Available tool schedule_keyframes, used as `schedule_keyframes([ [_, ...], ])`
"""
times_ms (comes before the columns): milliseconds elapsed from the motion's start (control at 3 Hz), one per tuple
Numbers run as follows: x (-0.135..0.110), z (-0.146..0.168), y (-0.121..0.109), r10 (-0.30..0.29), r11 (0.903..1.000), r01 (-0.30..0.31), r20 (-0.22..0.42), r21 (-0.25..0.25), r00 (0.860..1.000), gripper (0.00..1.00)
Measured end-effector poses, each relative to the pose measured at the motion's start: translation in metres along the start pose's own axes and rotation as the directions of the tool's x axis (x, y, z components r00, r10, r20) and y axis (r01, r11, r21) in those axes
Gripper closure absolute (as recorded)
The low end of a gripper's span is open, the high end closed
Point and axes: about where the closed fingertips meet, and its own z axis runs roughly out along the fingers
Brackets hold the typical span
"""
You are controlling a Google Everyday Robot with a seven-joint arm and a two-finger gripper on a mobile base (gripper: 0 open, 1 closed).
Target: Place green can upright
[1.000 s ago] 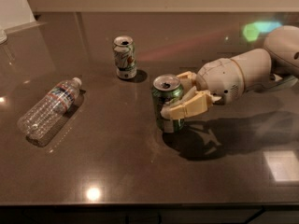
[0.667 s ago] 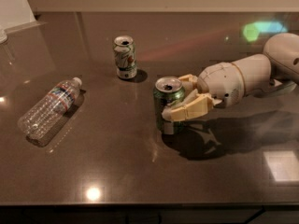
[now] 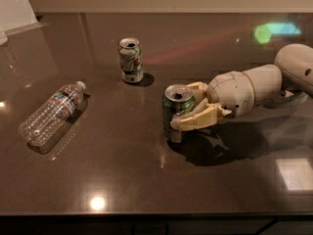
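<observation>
The green can (image 3: pixel 175 112) stands upright on the dark table (image 3: pixel 146 180), a little right of centre, with its silver pull-tab top facing up. My gripper (image 3: pixel 184 107) reaches in from the right on a cream arm (image 3: pixel 254 89). Its fingers sit on both sides of the can, one finger (image 3: pixel 198 121) across the front and the other behind, shut on the can. The can's bottom looks to be at the table surface.
A mostly white can (image 3: pixel 131 60) with green and red marks stands upright behind and to the left. A clear plastic water bottle (image 3: pixel 51 114) lies on its side at the left. The table's front edge runs along the bottom.
The gripper and the green can have shifted very slightly down and to the right. The can stays upright in the fingers. The other objects have not moved.
</observation>
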Motion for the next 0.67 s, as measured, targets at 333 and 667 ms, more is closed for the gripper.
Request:
schedule_keyframes([
  [333, 0.0025, -0.0022, -0.002, -0.021, 0.9998, 0.02, 0.008, 0.007, 1.0, 1.0],
  [667, 0.0068, -0.0047, -0.0041, -0.031, 0.9993, 0.03, 0.024, 0.021, 0.999, 0.82],
])
